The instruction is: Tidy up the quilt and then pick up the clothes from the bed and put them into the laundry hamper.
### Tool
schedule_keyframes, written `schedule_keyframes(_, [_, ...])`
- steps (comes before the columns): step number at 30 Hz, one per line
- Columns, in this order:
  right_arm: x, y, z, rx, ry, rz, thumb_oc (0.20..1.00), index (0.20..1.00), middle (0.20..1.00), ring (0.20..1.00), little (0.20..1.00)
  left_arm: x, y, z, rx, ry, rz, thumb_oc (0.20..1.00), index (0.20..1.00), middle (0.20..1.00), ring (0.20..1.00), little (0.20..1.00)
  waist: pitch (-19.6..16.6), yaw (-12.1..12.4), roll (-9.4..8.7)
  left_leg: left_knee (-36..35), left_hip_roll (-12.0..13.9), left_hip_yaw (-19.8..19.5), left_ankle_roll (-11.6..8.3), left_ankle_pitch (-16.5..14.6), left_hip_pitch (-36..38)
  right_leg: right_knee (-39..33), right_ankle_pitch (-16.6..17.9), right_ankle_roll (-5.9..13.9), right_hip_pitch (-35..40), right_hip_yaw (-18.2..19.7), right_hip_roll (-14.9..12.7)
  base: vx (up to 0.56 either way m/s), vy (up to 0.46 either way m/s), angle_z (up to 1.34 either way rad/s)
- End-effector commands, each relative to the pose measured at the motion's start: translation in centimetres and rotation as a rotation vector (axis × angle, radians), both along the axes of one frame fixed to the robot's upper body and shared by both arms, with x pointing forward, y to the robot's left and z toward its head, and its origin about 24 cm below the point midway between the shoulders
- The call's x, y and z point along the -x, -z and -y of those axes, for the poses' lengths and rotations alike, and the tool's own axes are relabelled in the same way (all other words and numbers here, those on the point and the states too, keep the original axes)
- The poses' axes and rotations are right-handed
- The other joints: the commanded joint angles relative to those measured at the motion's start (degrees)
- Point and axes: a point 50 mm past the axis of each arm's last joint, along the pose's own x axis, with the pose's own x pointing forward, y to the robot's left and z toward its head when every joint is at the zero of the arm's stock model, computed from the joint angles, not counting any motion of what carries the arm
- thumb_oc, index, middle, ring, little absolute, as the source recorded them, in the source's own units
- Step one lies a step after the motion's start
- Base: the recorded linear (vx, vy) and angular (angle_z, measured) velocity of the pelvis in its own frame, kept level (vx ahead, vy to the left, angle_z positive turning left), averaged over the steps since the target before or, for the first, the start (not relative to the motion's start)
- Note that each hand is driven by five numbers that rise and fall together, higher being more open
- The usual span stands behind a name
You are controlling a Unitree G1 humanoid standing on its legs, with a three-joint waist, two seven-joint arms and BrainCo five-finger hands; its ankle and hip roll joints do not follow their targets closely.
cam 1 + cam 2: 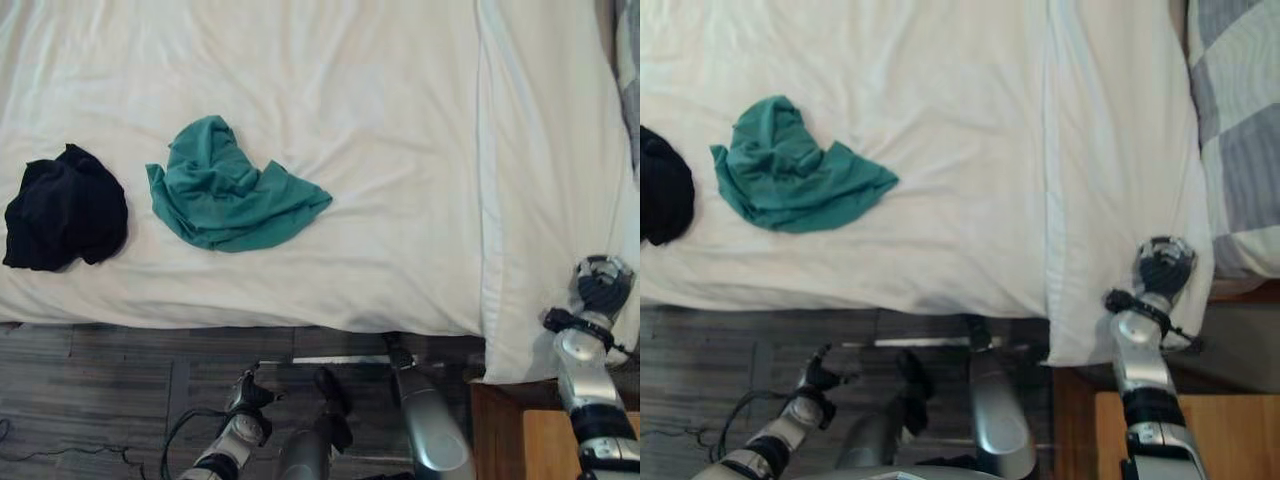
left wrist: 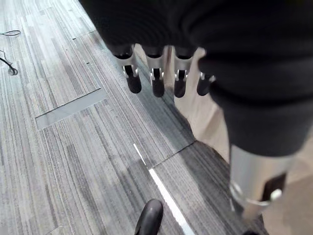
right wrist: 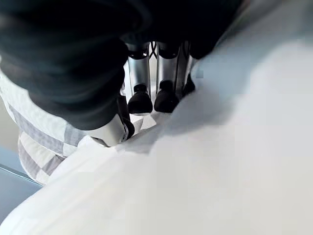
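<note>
Lying: white quilt [image 1: 300, 150] spread over the bed, its folded edge by the right robot hand [image 1: 1164, 268]
Right robot hand: fingers [image 3: 141, 100] curled, pinching that quilt edge
Handling: judged light, soft, limp; best taken at hem or corner
Clothes: teal garment [image 1: 225, 190], black garment [image 1: 65, 208] resting on quilt, apart
Left robot hand [image 1: 245, 400]: fingers [image 2: 156, 78] relaxed, over floor [image 2: 63, 147]

Bedroom, white-sheeted bed [image 1: 350, 250], strewn clothes [image 1: 225, 190], grey plank floor [image 2: 73, 147]
</note>
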Motion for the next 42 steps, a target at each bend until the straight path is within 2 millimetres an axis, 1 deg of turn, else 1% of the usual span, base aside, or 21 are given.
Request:
schedule_keyframes(1, [14.9, 14.5, -2.4, -0.258, 0.062, -0.81, 0.2, 0.2, 0.2, 0.2, 0.2, 2.5, 0.4, -2.6, -0.061, -0.116, -0.019, 1.0, 1.0, 1.0, 1.0, 1.0, -3.01, -3.25, 0.61, 11.96, 4.06, -1.14, -2.43, -6.56, -3.32, 7.14, -10.91, 6.65, 3.3, 1.1, -5.81, 0.13, 0.106, 0.26])
schedule_keyframes(2, [15.8, 15.4, -3.0, -0.261, 0.025, -0.893, 0.2, 0.2, 0.2, 0.2, 0.2, 2.6, 0.5, -2.4, -0.057, -0.119, -0.016, 1.0, 1.0, 1.0, 1.0, 1.0, -3.21, -3.01, 0.16, 13.79, 4.02, -1.22, -2.56, -6.47, -2.91, 6.12, -10.65, 6.65, 4.77, 1.07, -6.08, 0.11, 0.108, 0.16])
schedule_keyframes(3, [16.8, 16.2, -3.8, -0.273, -0.013, -0.977, 0.906, 0.906, 0.906, 0.906, 0.906, 2.6, 0.5, -2.3, -0.053, -0.123, -0.01, 1.0, 1.0, 1.0, 1.0, 1.0, -3.18, -2.34, -0.39, 16.38, 3.96, -2.34, -3.01, -5.73, -2.72, 5.48, -10.11, 6.41, 6.09, 1.23, -6.03, 0.08, 0.125, 0.02])
schedule_keyframes(4, [17.5, 16.8, -4.3, -0.269, -0.062, -1.046, 1.0, 1.0, 1.0, 1.0, 1.0, 2.4, 0.4, -2.1, -0.044, -0.119, -0.004, 1.0, 1.0, 1.0, 1.0, 1.0, -3.26, -1.36, -0.97, 18.68, 3.29, -4.86, -3.76, -4.45, -2.97, 4.88, -9.53, 6.13, 7.03, 1.5, -6.07, 0.05, 0.144, -0.1])
schedule_keyframes(6, [18.8, 17.8, -5.1, -0.249, -0.15, -1.192, 1.0, 1.0, 1.0, 1.0, 1.0, 1.9, 0.4, -1.6, -0.021, -0.121, 0.008, 1.0, 1.0, 1.0, 1.0, 1.0, -4.09, 0.11, -1.94, 19.68, 3.37, -9.35, -4.76, -3.66, -2.91, 2.49, -8.6, 6.3, 9.28, 1.29, -7.73, 0.04, 0.23, -0.02])
schedule_keyframes(9, [18.4, 18.2, -5.9, -0.148, -0.306, -1.314, 1.0, 1.0, 1.0, 1.0, 1.0, 2.1, 0.8, -0.9, -0.005, -0.118, -0.004, 1.0, 1.0, 1.0, 1.0, 1.0, -7.54, 1.85, -2.67, 9.48, 9.64, -11.85, -5.55, -1.6, 0.96, -0.83, -7.76, 8.72, 11.64, 1.97, -11.5, 0.12, 0.448, 0.15])
schedule_keyframes(12, [15.7, 17.7, -6.3, -0.097, -0.422, -1.26, 1.0, 1.0, 1.0, 1.0, 1.0, 2.3, 1.0, -0.7, -0.018, -0.069, -0.024, 1.0, 1.0, 1.0, 1.0, 1.0, -10.52, 2.68, -2.73, -0.19, 16.59, -10.16, -7.5, 5.01, 3.3, -3.74, -7.6, 11.63, 14.31, 1.24, -16.1, 0.1, 0.682, -0.15])
schedule_keyframes(16, [14.6, 17.3, -6.1, -0.129, -0.394, -1.21, 1.0, 1.0, 1.0, 1.0, 1.0, 2.5, 1.1, -1.0, -0.026, -0.069, -0.05, 1.0, 1.0, 1.0, 1.0, 1.0, -12.67, 2.81, -2.81, -2.51, 15.51, -7.5, -9.07, 4.53, 5.12, -5.67, -2.89, 14.09, 15.47, -0.96, -20.43, 0.05, 0.568, -0.2])
schedule_keyframes(17, [13.0, 17.1, -7.3, -0.129, -0.436, -1.155, 1.0, 1.0, 1.0, 1.0, 1.0, 2.5, 0.9, -1.9, -0.059, -0.067, -0.08, 1.0, 1.0, 1.0, 1.0, 1.0, -11.63, 3.49, -3.84, -0.47, 13.05, -4.7, -8.3, 2.34, 5.37, -4.34, 3.21, 13.22, 13.36, -5.85, -23.1, -0.09, 0.604, -0.39])
schedule_keyframes(19, [11.7, 16.7, -7.8, -0.112, -0.469, -1.112, 1.0, 1.0, 1.0, 1.0, 1.0, 2.8, 0.8, -2.9, -0.075, -0.08, -0.094, 1.0, 1.0, 1.0, 1.0, 1.0, -11.73, 4.73, -3.96, -1.3, 12.47, -0.01, -7.6, 1.69, 6.66, -1.6, 0.58, 11.8, 12.7, -17.38, -23.01, -0.08, 0.622, -0.93])
schedule_keyframes(21, [11.1, 16.5, -8.3, -0.107, -0.498, -1.093, 1.0, 1.0, 1.0, 1.0, 1.0, 3.6, 0.9, -3.7, -0.076, -0.098, -0.123, 1.0, 1.0, 1.0, 1.0, 1.0, -12.1, 5.33, -3.88, -3.43, 11.58, 2.91, -7.04, 1.58, 8.13, 3.44, -4.83, 11.16, 13.65, -22.37, -18.44, 0.01, 0.406, -1.2])
schedule_keyframes(22, [11.1, 16.5, -8.3, -0.107, -0.499, -1.093, 1.0, 1.0, 1.0, 1.0, 1.0, 3.6, 0.9, -3.7, -0.076, -0.099, -0.124, 1.0, 1.0, 1.0, 1.0, 1.0, -12.07, 5.38, -3.88, -3.59, 11.61, 3.0, -7.09, 1.63, 8.32, 3.77, -5.12, 11.13, 13.56, -22.26, -18.42, 0.03, 0.466, -0.94])
schedule_keyframes(23, [10.7, 16.4, -9.1, -0.119, -0.533, -1.064, 1.0, 1.0, 1.0, 1.0, 1.0, 4.3, 1.1, -4.0, -0.085, -0.095, -0.16, 1.0, 1.0, 1.0, 1.0, 1.0, -12.26, 4.83, -3.9, -5.0, 9.58, 4.13, -5.83, 1.72, 9.07, 7.73, -9.9, 10.65, 13.09, -20.55, -10.66, 0.08, 0.434, -0.53])
schedule_keyframes(25, [10.5, 16.5, -9.7, -0.131, -0.553, -1.064, 1.0, 1.0, 1.0, 1.0, 1.0, 5.2, 1.6, -3.5, -0.086, -0.079, -0.198, 1.0, 1.0, 1.0, 1.0, 1.0, -12.35, 4.25, -3.89, -4.66, 6.06, 3.07, -4.69, -0.04, 9.34, 4.95, -13.51, 8.73, 15.41, -16.73, -3.9, 0.14, 0.443, -0.35])
schedule_keyframes(28, [10.3, 16.6, -9.5, -0.149, -0.538, -1.06, 1.0, 1.0, 1.0, 1.0, 1.0, 4.7, 1.8, -2.4, -0.084, -0.006, -0.195, 1.0, 1.0, 1.0, 1.0, 1.0, -10.83, 3.27, -2.95, 6.03, 3.31, 1.7, -4.04, -4.49, 6.06, 1.14, -14.38, 5.76, 17.45, -11.32, -3.31, 0.07, 0.265, 0.39])
schedule_keyframes(29, [8.4, 15.9, -9.8, -0.061, -0.599, -1.048, 1.0, 1.0, 1.0, 1.0, 1.0, 3.7, 1.6, -1.7, -0.077, 0.034, -0.173, 1.0, 1.0, 1.0, 1.0, 1.0, -8.09, 3.94, -2.64, 23.39, 3.99, 1.79, -5.62, -1.42, -0.23, -0.95, -13.81, 2.9, 17.59, -8.02, -3.82, -0.03, 0.194, 0.66])
schedule_keyframes(32, [8.0, 15.8, -9.9, -0.047, -0.611, -1.052, 1.0, 1.0, 1.0, 1.0, 1.0, 2.5, 1.3, -1.0, -0.075, 0.049, -0.139, 1.0, 1.0, 1.0, 1.0, 1.0, -7.34, 4.45, -3.31, 29.23, 6.62, -2.01, -6.7, -1.27, -5.64, -3.93, -12.6, 3.42, 19.54, -7.64, -6.66, 0.03, 0.317, -0.37])
schedule_keyframes(35, [8.4, 16.0, -9.9, -0.062, -0.607, -1.073, 1.0, 1.0, 1.0, 1.0, 1.0, 3.1, 1.7, -0.5, -0.055, 0.051, -0.157, 1.0, 1.0, 1.0, 1.0, 1.0, -9.14, 3.88, -2.34, 18.67, 10.89, -0.3, -5.84, -1.16, -0.7, -4.99, -12.72, 5.91, 20.41, -8.29, -9.7, 0.21, 0.547, 0.24])
schedule_keyframes(36, [8.5, 16.0, -9.9, -0.057, -0.62, -1.079, 1.0, 1.0, 1.0, 1.0, 1.0, 3.3, 1.9, 0.2, -0.036, 0.072, -0.157, 1.0, 1.0, 1.0, 1.0, 1.0, -10.87, 4.08, -1.31, 5.16, 13.22, -1.81, -5.84, 2.31, 1.69, -5.34, -13.03, 7.85, 21.0, -7.85, -12.02, 0.3, 0.719, 0.0])
schedule_keyframes(38, [8.5, 15.9, -9.4, -0.05, -0.618, -1.079, 1.0, 1.0, 1.0, 1.0, 1.0, 2.7, 1.8, 0.8, -0.014, 0.081, -0.133, 1.0, 1.0, 1.0, 1.0, 1.0, -12.41, 4.51, -0.65, -1.18, 15.0, -6.42, -7.29, 5.98, 2.48, -6.64, -12.57, 9.26, 21.92, -7.34, -14.61, 0.26, 0.827, 0.09])
schedule_keyframes(42, [8.2, 15.6, -10.3, -0.021, -0.696, -1.067, 1.0, 1.0, 1.0, 1.0, 1.0, -0.1, 0.6, 2.2, 0.025, 0.146, -0.055, 1.0, 1.0, 1.0, 1.0, 1.0, -12.76, 4.06, -1.0, -2.99, 10.62, -8.31, -7.22, 2.33, 3.74, -4.95, -5.1, 11.93, 19.4, -6.88, -20.55, 0.06, 0.609, -0.12])
